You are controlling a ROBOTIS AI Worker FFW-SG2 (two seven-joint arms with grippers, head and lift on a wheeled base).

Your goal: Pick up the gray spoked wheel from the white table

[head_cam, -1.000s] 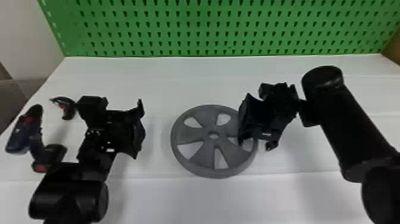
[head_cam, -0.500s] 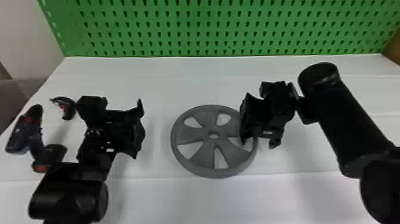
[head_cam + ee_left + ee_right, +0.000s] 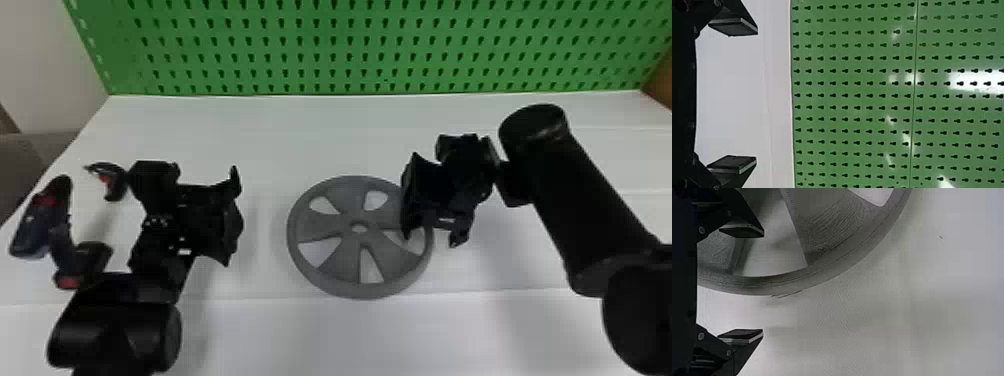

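The gray spoked wheel (image 3: 337, 275) lies flat on the white table (image 3: 280, 130). My right gripper (image 3: 432, 237) is over the wheel's right rim in the head view. In the right wrist view, the right gripper (image 3: 763, 282) is open, one finger above a gap between the spokes and the other outside the rim of the wheel (image 3: 840, 262). To the left of the wheel and apart from it is my left gripper (image 3: 237, 215). The left wrist view has the left gripper (image 3: 756, 96) open, with nothing between its fingers.
A dark power tool (image 3: 42, 220) with red parts lies at the table's left side, beside the left arm. Behind the table rises a green perforated board (image 3: 350, 45). A brown surface (image 3: 661, 82) stands at the far right edge.
The right gripper has shifted slightly to the right and its wrist has turned a little. The wheel and the left arm have kept their places.
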